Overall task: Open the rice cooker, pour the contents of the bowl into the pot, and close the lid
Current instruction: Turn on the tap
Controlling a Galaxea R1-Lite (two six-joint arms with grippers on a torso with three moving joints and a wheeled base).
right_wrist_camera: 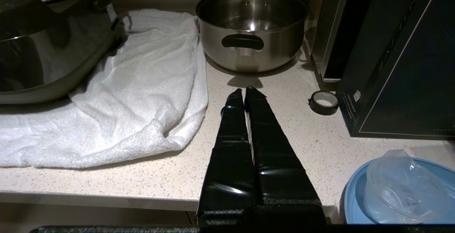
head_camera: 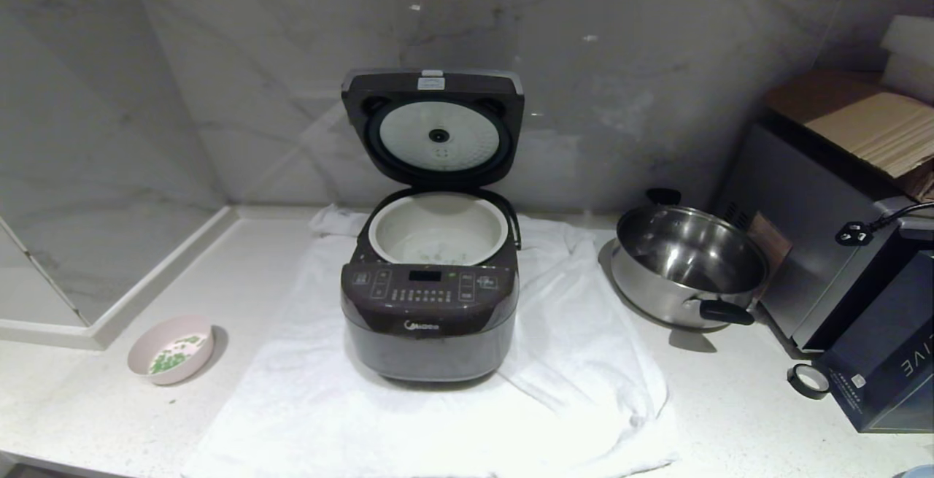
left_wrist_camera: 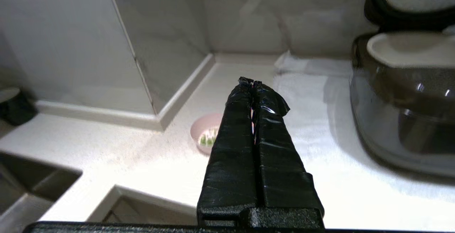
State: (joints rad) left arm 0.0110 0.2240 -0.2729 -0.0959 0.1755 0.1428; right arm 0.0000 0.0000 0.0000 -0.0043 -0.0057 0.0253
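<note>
Rice cooker (head_camera: 430, 317) sits mid-bench on white towel (head_camera: 584, 361), lid (head_camera: 433, 126) up, pot (head_camera: 438, 228) exposed with a few pale specks inside. Bowl (head_camera: 171, 349) near the bench's left front, contents (head_camera: 175, 354) largely still in it. Judged step: pouring still to do; next move needs left gripper (left_wrist_camera: 253, 82), fingers pressed together and empty, to part and take the rim. Only the right wrist view shows right gripper (right_wrist_camera: 244, 90), likewise closed, near the bench's front edge.

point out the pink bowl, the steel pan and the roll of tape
pink bowl (head_camera: 171, 350), head view, on its white inside among the green bits
steel pan (head_camera: 686, 259), head view, on its shiny inner wall
roll of tape (right_wrist_camera: 323, 102), right wrist view, on the dark ring's edge
</note>
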